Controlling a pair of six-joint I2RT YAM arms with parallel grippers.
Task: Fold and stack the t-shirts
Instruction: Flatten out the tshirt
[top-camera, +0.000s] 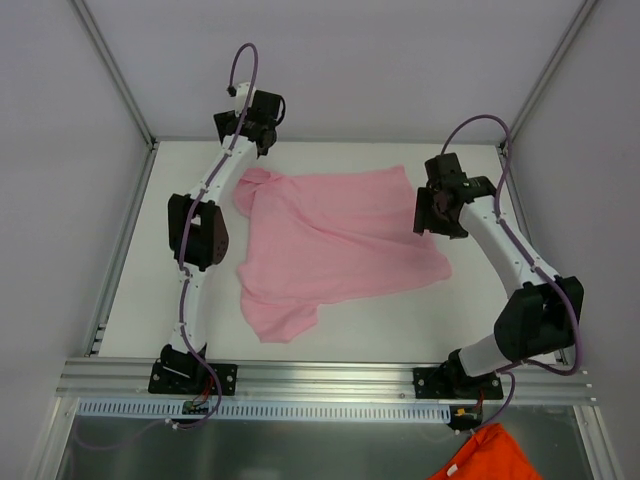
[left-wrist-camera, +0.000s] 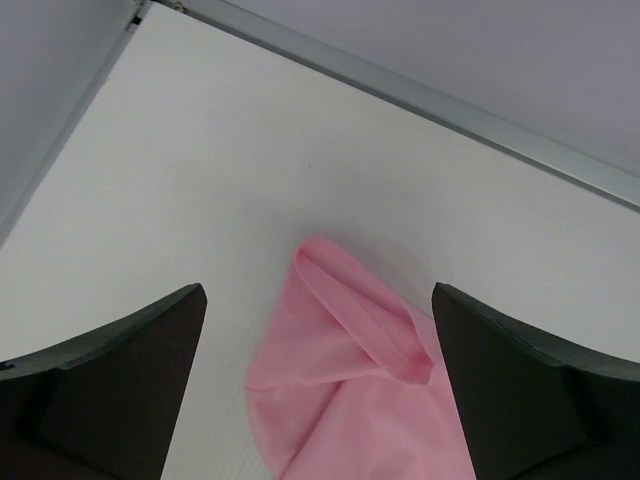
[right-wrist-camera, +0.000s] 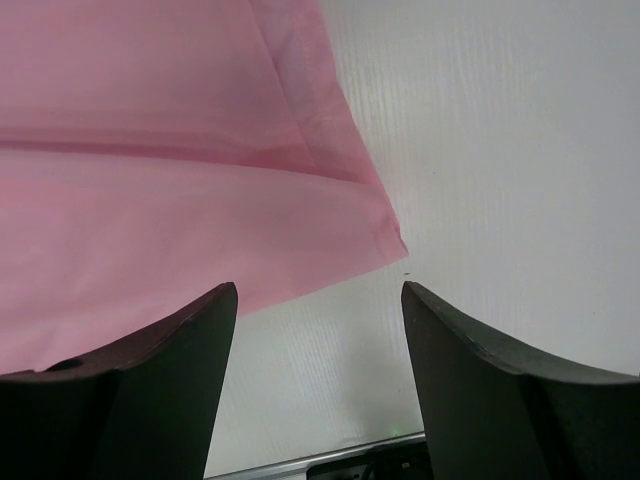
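The pink t-shirt (top-camera: 335, 240) lies loosely spread and rumpled in the middle of the white surface (top-camera: 400, 320). The left hand (left-wrist-camera: 315, 295) is released, its fingers wide apart over the shirt's far-left tip. The right hand (right-wrist-camera: 320, 290), also released and holding nothing, hangs over the shirt's right edge corner.

T-shirt (top-camera: 335, 240) on table (top-camera: 400, 320), centre; left tool (top-camera: 260, 140) by its far-left corner, right tool (top-camera: 432, 215) by right edge.

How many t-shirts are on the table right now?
1. The pink t-shirt lies rumpled in the middle of the table. An orange cloth shows past the near edge, off the table; I cannot tell whether it is another shirt.
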